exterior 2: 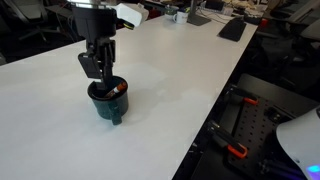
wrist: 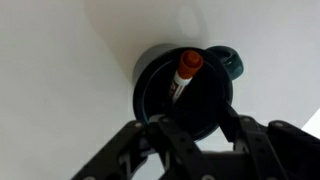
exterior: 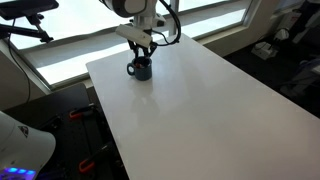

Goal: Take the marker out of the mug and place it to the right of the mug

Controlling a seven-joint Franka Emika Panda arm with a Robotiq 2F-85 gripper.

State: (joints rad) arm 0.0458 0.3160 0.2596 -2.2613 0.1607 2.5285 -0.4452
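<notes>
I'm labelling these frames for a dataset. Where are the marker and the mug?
marker [wrist: 184, 79]: wrist view, on its barrel below the red end.
mug [exterior 2: 100, 108]: an exterior view, on its dark outer wall.

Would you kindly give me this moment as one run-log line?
gripper: over mug, grip unclear | marker: inside mug, red end up | mug: upright on table

Place: an office-like lab workroom.
Worktop: a long white worktop [exterior: 200, 100] fills the middle of the room.
Windows: a bright band of windows [exterior: 75, 50] runs behind it.
Desk gear: a dark keyboard-like slab [exterior 2: 232, 29] lies at the far end.
Fixings: red clamps [exterior 2: 236, 151] sit below the worktop's edge.
</notes>
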